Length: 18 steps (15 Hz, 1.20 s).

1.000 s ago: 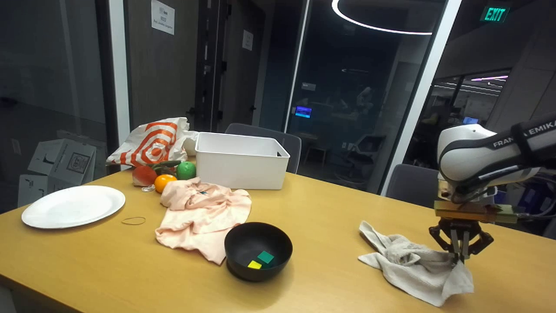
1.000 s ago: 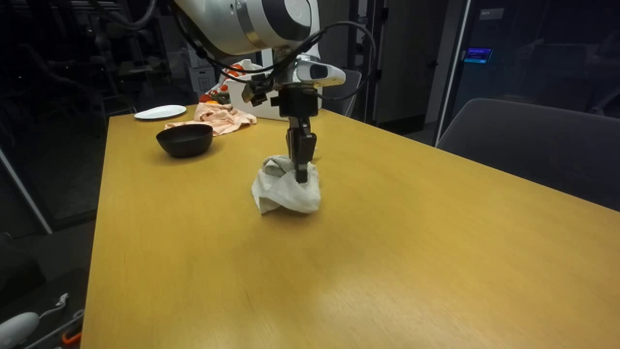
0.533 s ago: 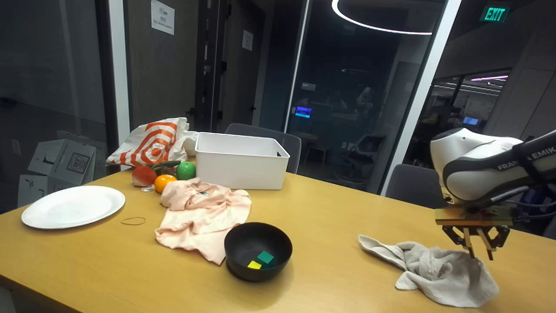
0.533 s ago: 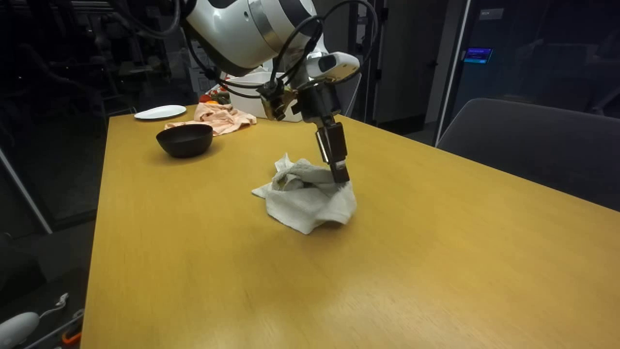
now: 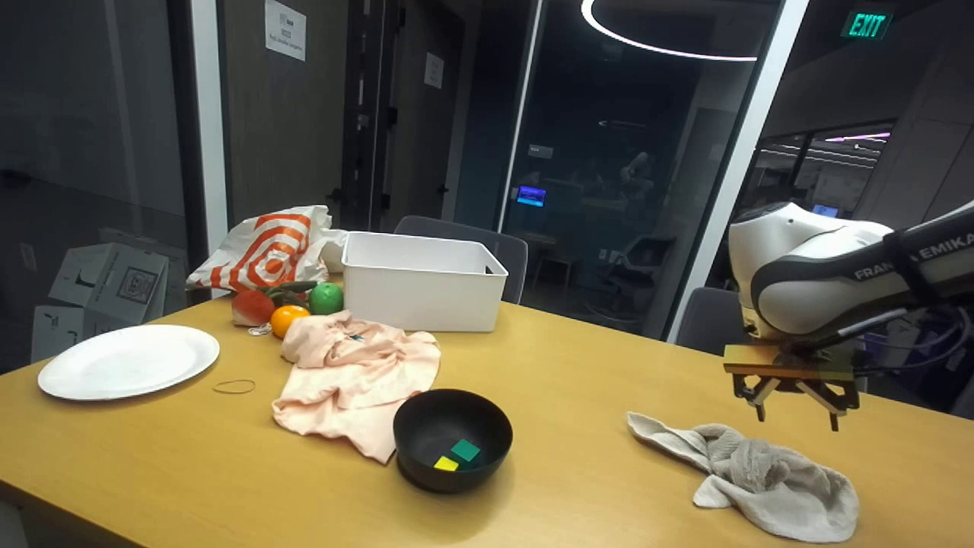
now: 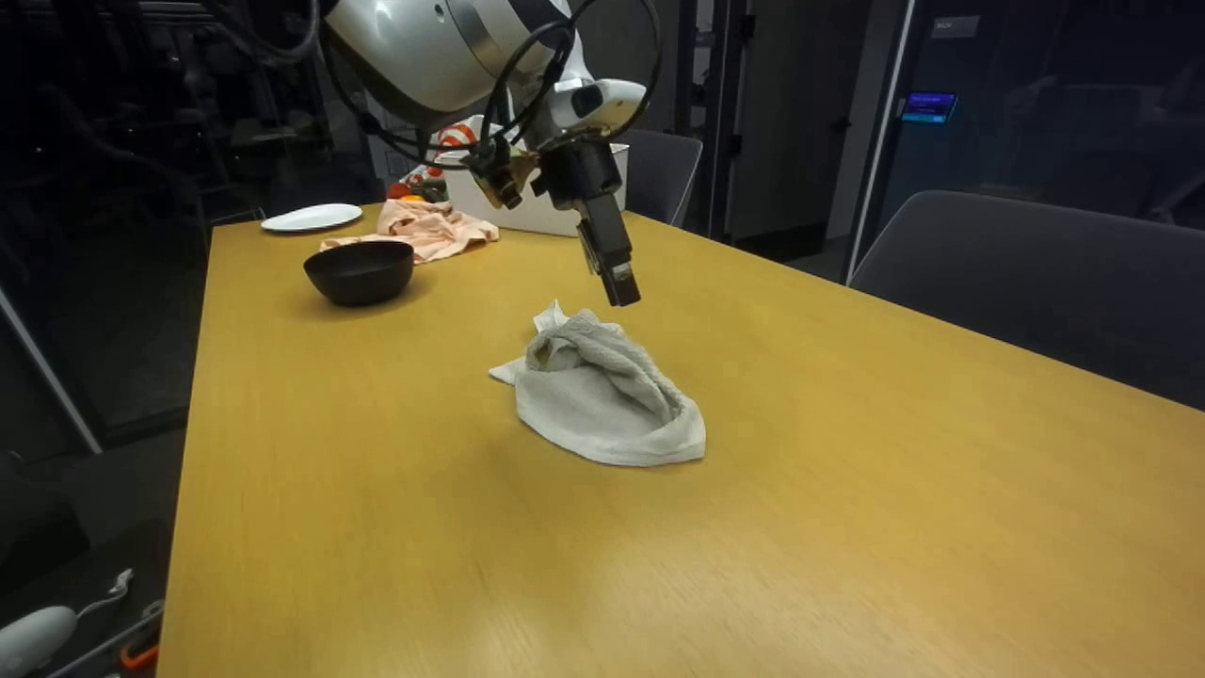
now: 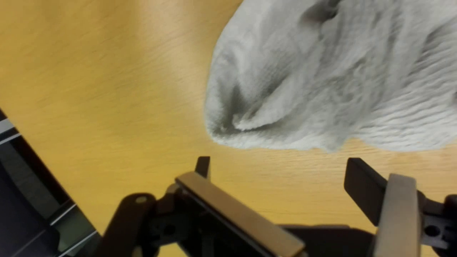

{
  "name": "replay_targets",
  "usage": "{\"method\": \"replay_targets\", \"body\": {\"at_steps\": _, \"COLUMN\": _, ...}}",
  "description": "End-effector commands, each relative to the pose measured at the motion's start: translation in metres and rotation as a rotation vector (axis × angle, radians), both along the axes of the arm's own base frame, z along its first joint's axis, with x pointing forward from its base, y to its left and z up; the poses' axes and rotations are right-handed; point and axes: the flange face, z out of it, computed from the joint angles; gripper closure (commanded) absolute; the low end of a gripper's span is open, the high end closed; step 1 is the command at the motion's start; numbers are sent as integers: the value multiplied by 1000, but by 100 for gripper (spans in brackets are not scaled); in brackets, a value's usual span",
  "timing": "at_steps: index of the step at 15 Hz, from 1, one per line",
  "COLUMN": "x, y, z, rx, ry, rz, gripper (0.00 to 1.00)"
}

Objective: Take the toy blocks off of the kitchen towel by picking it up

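The towel (image 5: 768, 487) is lying crumpled on the tabletop (image 5: 571, 396), with many folds, and its narrow corner points toward the side where the bowl (image 5: 445, 418) stands. Above the towel, and apart from it, hangs the tool (image 5: 797, 421); it is released, with the jaws standing wide from each other. In the wrist view, a strip of the tabletop can be seen between the towel and the jaws. The bowl is upright, well apart from the towel, and inside it are a green piece (image 5: 465, 450) and a yellow piece (image 5: 446, 463). Just beside the bowl is a wrinkled pink cloth (image 5: 365, 373); whether these two are touching, I cannot tell. Behind the cloth stands the box (image 5: 418, 297), which is white, and near it are a green fruit (image 5: 327, 298) and an orange fruit (image 5: 289, 320). A bag (image 5: 274, 255) with red and white pattern lies behind them. The plate (image 5: 129, 361) rests flat, farther from the towel than the bowl, in both exterior views.
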Motion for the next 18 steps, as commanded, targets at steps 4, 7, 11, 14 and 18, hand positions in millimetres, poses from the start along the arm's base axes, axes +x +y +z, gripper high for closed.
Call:
{"method": "replay_targets", "body": {"at_steps": 4, "x": -15, "y": 36, "z": 2, "rx": 359, "ry": 49, "rz": 59, "gripper": 0}}
{"method": "replay_targets", "body": {"at_steps": 7, "x": -29, "y": 60, "z": -14, "rx": 498, "ry": 78, "rz": 139, "gripper": 0}}
{"method": "replay_targets", "body": {"at_steps": 11, "x": -53, "y": 69, "z": -27, "rx": 523, "ry": 140, "rz": 217, "gripper": 0}}
{"method": "replay_targets", "body": {"at_steps": 14, "x": -66, "y": 64, "z": -34, "rx": 474, "ry": 166, "rz": 208, "gripper": 0}}
{"method": "replay_targets", "body": {"at_steps": 18, "x": -67, "y": 64, "z": -41, "rx": 405, "ry": 105, "rz": 220, "gripper": 0}}
